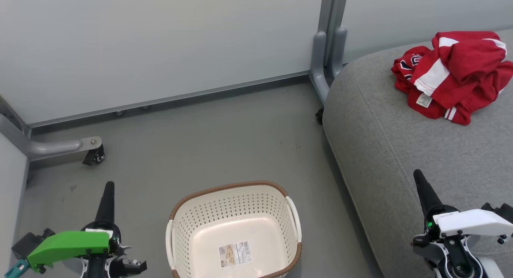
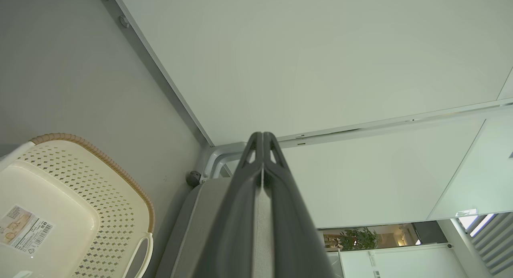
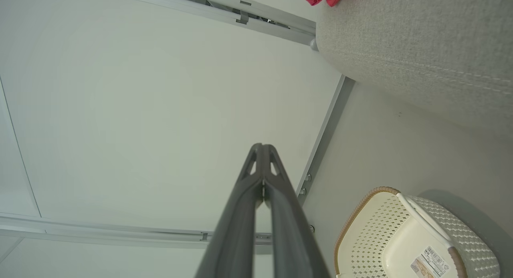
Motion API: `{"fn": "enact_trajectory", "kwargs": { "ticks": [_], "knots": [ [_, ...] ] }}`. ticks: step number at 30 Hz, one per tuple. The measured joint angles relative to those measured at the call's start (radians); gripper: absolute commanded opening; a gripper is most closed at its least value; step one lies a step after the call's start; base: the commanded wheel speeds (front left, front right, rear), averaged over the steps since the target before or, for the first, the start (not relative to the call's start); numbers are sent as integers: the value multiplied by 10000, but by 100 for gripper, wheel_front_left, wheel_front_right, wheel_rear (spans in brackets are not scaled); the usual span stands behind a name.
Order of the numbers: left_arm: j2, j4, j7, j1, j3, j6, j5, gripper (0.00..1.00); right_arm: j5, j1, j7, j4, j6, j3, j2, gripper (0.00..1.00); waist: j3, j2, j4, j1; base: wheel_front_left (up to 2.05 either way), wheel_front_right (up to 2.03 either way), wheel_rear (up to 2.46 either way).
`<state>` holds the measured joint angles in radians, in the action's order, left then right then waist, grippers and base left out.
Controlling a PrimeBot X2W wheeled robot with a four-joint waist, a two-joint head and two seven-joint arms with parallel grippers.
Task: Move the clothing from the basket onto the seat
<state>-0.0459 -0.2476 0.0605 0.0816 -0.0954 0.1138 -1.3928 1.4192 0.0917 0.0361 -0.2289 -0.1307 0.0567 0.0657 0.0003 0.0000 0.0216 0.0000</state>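
Red, white-striped sports clothing [image 1: 453, 75] lies bunched at the far right, on top of the large light grey fabric seat cushion [image 1: 400, 158]. The cream perforated plastic basket [image 1: 228, 186], with a brown woven rim, stands on the grey floor [image 1: 200, 142] near centre, a paper sticker [image 1: 235, 254] on its bottom. Left gripper [image 1: 109, 186], near left: fingers pressed together, holding nothing. Right gripper [image 1: 418, 174], near right over the seat cushion: fingers closed, empty.

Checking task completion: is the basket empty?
Empty. The basket shows a bare floor and sticker; the clothing lies on the seat.
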Motion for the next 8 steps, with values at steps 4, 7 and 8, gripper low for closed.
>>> {"fn": "enact_trajectory", "kwargs": {
  "ticks": [4,7,8],
  "knots": [
    [-2,0,73,12,-21,17,-345,0,295,4,92,-27,0,48,0,0,4,0,-29,0,0,0,0],
    [-2,0,119,24,-38,23,-546,0,533,11,151,-38,0,86,0,0,6,0,-50,0,0,0,0],
    [-2,0,146,27,-46,50,-629,0,608,12,176,-42,0,102,-2,0,7,0,-58,0,0,0,0]
  ]
}}
